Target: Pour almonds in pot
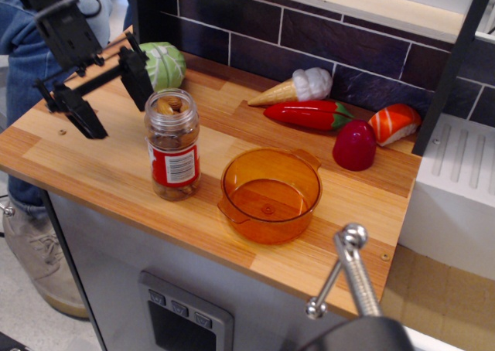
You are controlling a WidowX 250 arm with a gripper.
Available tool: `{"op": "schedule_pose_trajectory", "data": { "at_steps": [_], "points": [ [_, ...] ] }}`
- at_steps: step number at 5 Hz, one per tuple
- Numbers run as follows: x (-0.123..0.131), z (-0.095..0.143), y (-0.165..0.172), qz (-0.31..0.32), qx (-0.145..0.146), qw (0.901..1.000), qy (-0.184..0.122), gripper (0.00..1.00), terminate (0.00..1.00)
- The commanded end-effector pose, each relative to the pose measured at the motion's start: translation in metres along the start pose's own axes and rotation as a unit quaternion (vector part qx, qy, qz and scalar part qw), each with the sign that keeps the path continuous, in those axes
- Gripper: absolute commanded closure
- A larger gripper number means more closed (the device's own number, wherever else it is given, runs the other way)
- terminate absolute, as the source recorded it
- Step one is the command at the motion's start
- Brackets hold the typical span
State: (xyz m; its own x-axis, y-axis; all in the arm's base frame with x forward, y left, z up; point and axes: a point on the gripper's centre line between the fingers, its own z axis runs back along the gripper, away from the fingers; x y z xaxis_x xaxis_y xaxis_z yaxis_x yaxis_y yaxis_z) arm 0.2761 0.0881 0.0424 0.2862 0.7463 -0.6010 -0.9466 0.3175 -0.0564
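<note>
End effector wide open, empty, just left of jar. Almonds inside (lid off). Pot right of jar. Best grip mid-body, level, avoiding tipping.

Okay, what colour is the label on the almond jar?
Red with a white barcode panel, on the jar; the single observation.image view shows it.

The tabletop is looking like smooth wood with light and dark stripes. The jar is showing as clear, shiny plastic with a paper-like red and white label, and brown almonds are showing through it. The pot is glowing as see-through orange plastic, smooth and glossy. The end effector is looking like black, matt plastic. The red toy is shining like smooth plastic.
</note>
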Motion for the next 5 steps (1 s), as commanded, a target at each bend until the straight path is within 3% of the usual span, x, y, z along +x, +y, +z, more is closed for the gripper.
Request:
{"op": "schedule_pose_trajectory", "data": {
  "at_steps": [1,3,5],
  "points": [
    [-0.026,-0.008,-0.007,0.004,0.011,0.9998,0.019,0.0,0.0],
    [-0.058,-0.023,-0.012,0.009,0.03,0.9987,0.039,0.0,0.0],
    [-0.065,-0.034,-0.016,0.047,0.054,0.9963,0.048,0.0,0.0]
  ]
}}
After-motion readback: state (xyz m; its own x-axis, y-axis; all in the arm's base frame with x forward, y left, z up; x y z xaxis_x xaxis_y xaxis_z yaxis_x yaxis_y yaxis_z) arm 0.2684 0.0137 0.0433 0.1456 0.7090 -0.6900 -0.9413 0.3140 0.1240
